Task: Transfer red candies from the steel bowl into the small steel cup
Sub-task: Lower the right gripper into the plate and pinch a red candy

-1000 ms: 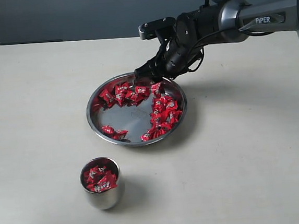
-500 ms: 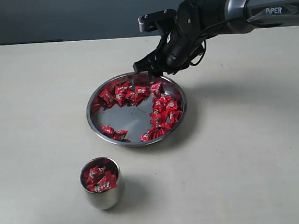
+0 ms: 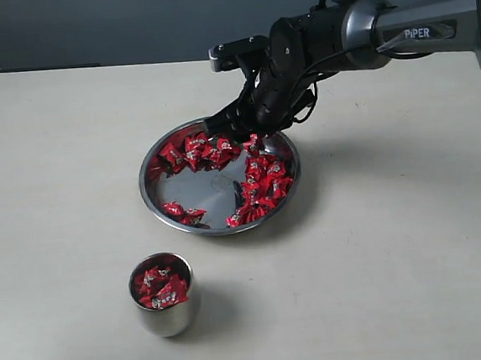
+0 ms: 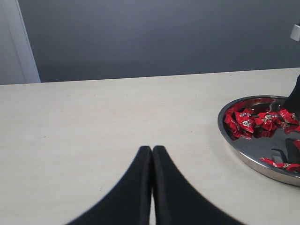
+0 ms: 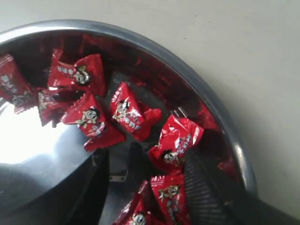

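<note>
While most of the red candies (image 3: pixel 261 178) lie in the steel bowl (image 3: pixel 217 200), centre of the ext view, they're bunched in an arc along its upper rim and down its right side. A loose pair sits at its lower left, and the middle of the dish is bare metal. More of them fill the small steel cup (image 3: pixel 169 321), upright at lower left of the frame, below the bowl and apart from it, piled about to its lip.

I've got the right claw (image 3: pixel 235 132) over the bowl's upper rim, tips above the candies. Its arm (image 3: pixel 396 27) comes in from the upper right. On the right wrist cam its jaws stand wide apart, one dark finger (image 5: pixel 91 187) on each side of a few sweets lying on the bowl floor, nothing pinched btwn them. The tips don't touch the metal.

Left claw (image 4: pixel 152 187) shows only on its own cam: fingers pressed together, holding nothing, over the table (image 4: pixel 93 126), w/ the bowl well apart from it. Table is pale beige, grey wall (image 3: pixel 125 21) behind.
</note>
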Robot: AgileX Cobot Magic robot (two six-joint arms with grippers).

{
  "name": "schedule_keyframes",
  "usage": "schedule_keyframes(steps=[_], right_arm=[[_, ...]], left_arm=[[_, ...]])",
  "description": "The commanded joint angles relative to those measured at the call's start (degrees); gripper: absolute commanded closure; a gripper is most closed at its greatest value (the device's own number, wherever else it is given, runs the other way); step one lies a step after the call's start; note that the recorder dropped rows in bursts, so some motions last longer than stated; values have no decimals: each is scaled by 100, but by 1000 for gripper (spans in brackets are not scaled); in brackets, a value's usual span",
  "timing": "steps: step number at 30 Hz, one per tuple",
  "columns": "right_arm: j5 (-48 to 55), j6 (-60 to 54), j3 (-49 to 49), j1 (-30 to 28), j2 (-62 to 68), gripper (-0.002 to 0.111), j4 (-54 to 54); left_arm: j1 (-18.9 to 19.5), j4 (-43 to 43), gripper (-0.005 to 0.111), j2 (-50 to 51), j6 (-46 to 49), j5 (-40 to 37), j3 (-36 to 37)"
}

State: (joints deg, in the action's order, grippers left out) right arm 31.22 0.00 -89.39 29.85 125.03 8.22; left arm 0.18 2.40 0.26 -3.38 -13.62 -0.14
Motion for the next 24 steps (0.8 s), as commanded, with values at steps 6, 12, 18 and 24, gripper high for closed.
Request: schedule_keyframes(steps=[6, 12, 18, 24], right_arm=[[-157, -56, -6, -10, 110, 60, -31], [-232, -56, -6, -10, 229, 60, -31], [-232, -56, -6, -10, 350, 60, -31], [-269, -56, -6, -10, 350, 79, -65]], left_arm=[[24, 14, 106, -26, -13, 33, 14], [24, 14, 106, -26, -13, 33, 14], [24, 14, 106, -26, -13, 33, 14], [24, 14, 106, -26, -13, 33, 14]])
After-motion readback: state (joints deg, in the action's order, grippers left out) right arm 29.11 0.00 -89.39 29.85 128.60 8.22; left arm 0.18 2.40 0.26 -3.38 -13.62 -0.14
